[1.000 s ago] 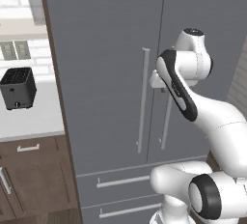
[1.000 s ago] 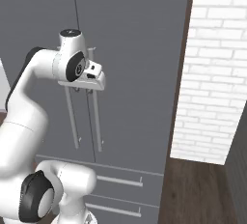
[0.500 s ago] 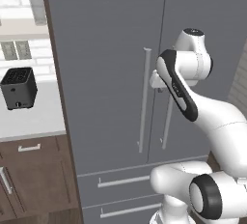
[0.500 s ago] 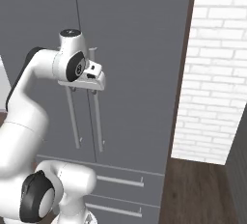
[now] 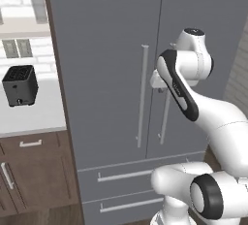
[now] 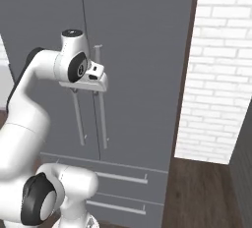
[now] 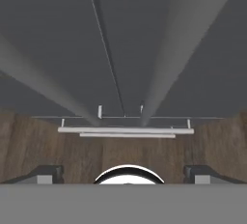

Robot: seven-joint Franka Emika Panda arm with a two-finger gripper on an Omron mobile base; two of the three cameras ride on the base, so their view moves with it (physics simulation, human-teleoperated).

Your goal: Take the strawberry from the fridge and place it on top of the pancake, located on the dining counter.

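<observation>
Fridge (image 5: 106, 49) doors closed. Tool (image 6: 93, 85) at right handle (image 5: 165, 112), jaws wide, empty. Handle likely stiff, slick; grip mid-bar.

A black toaster (image 5: 20, 85) sits on the white worktop (image 5: 29, 117) beside the fridge (image 5: 111, 73).

Your arm rises from the base, bends at the elbow and reaches forward at about mid-height. The wrist is turned so the hand points down. Your gripper (image 7: 123, 172) has its jaws spread wide, the two dark fingertips (image 7: 46, 174) well apart with nothing between them. In the right base view the gripper (image 6: 88, 85) sits just under the wrist joint.
</observation>
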